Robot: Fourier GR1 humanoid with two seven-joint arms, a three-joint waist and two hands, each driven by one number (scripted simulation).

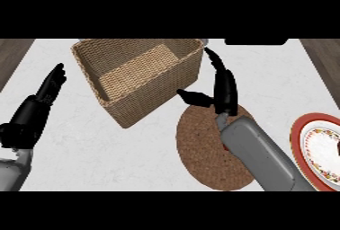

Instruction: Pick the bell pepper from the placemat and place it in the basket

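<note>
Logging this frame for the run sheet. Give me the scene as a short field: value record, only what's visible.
basket: woven, upper centre, nothing visible inside
placemat: round, brown, right of basket, partly under right forearm
pepper: red, mostly hidden under right forearm
right hand: open, fingers curled, above placemat's far edge, beside basket's right wall
left hand: open, resting at left, fingers up
plate: red-rimmed, cut off at right edge

The woven basket (143, 76) shows a tan, straw-coloured weave, lighter on its inner walls. The round placemat (203, 148) reads brown with a fine speckled texture. At the right edge, the plate (319, 150) carries a red rim, a thin gold line inside it, and a white centre ringed by a small floral pattern. The counter (100, 148) is pale grey-white, faintly marbled. Both hands, left (50, 87) and right (222, 87), are black, on grey forearms.
</note>
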